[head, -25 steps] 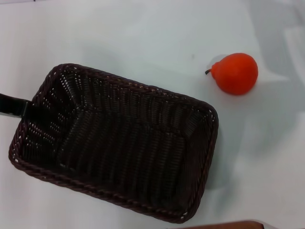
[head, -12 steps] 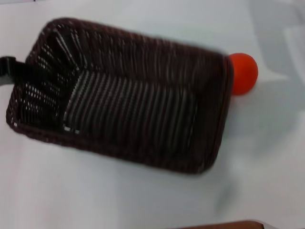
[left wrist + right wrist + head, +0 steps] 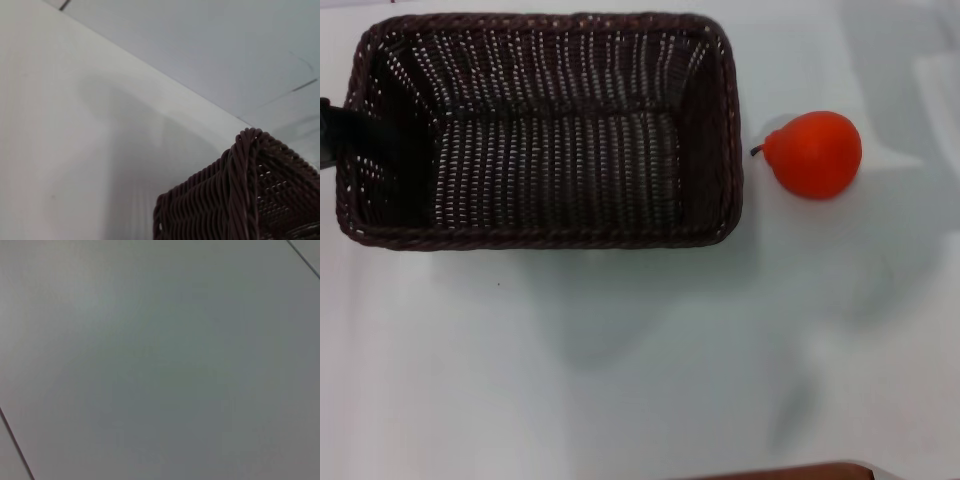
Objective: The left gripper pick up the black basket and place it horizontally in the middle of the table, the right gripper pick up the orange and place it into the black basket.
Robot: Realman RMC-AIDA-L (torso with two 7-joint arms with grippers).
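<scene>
The black basket (image 3: pixel 550 150) is held lengthwise above the far left of the white table (image 3: pixel 620 380). It is empty, and a soft shadow falls on the table in front of it. My left gripper (image 3: pixel 332 135) shows only as a black finger at the basket's left rim, shut on that rim. One corner of the basket shows at the lower right of the left wrist view (image 3: pixel 250 200). The orange (image 3: pixel 812 153) lies on the table just right of the basket, apart from it, with its stem toward the basket. My right gripper is out of view.
A brown edge (image 3: pixel 790 472) shows at the near side of the table. White table surface stretches in front of the basket and the orange. The right wrist view shows only a plain grey surface (image 3: pixel 160 360).
The basket has moved away from me toward the far left and turned from a slant to run level above the table. The left finger moved with it. The orange has not moved.
</scene>
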